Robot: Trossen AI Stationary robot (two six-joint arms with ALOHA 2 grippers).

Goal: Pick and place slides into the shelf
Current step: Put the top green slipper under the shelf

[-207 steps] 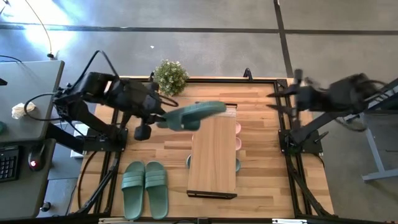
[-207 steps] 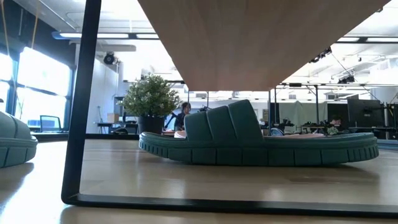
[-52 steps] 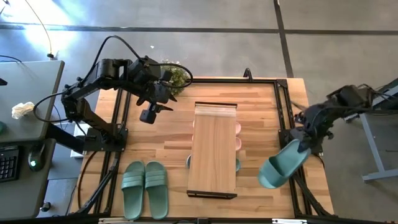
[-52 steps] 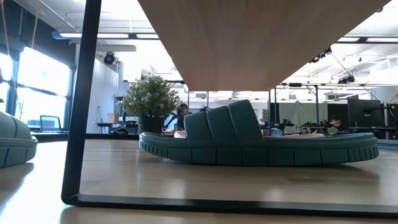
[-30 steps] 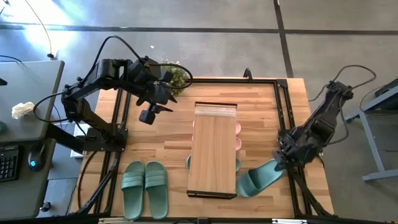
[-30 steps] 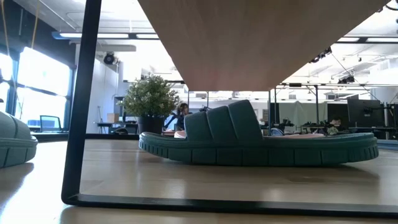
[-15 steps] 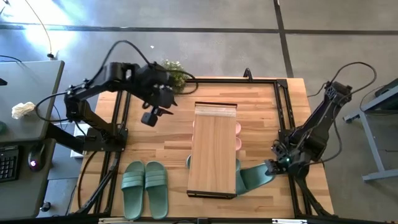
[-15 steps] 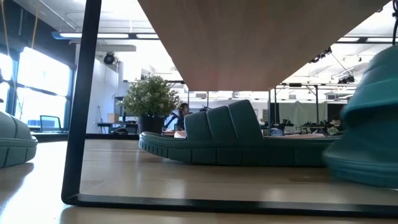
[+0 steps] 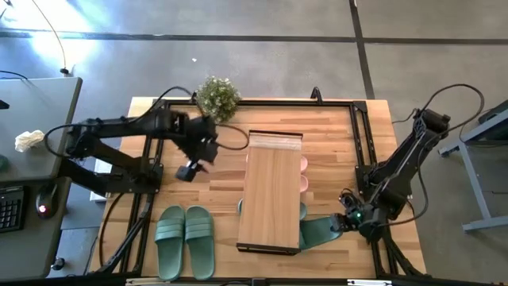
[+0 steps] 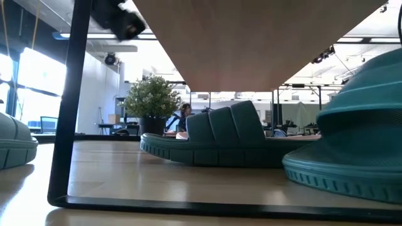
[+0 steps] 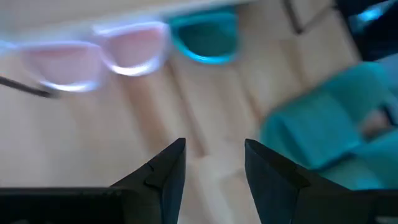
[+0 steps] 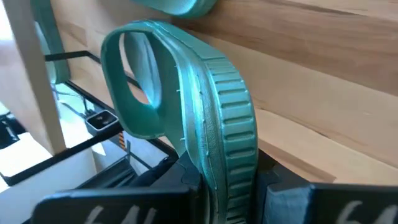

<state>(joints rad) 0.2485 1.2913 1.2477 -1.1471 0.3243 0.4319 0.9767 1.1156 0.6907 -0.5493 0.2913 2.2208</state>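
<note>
wooden worktop point(image 9: 214, 199): right tool point(image 9: 347, 222) clamps green slide point(image 9: 320, 229) beside shelf point(image 9: 271, 191); left tool point(image 11: 211, 163), fingers parted, holds nothing.

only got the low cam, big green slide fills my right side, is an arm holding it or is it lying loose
Observer: Held. The right tool is shut on that green slide, clamped across its sole, beside the shelf's right front corner.
Operator: where's the other arm
Observer: The left tool hovers over the table left of the shelf, open and empty.
Operator: any slides outside the shelf
Observer: A green pair lies side by side on the table, left of the shelf, near the front edge.
</note>
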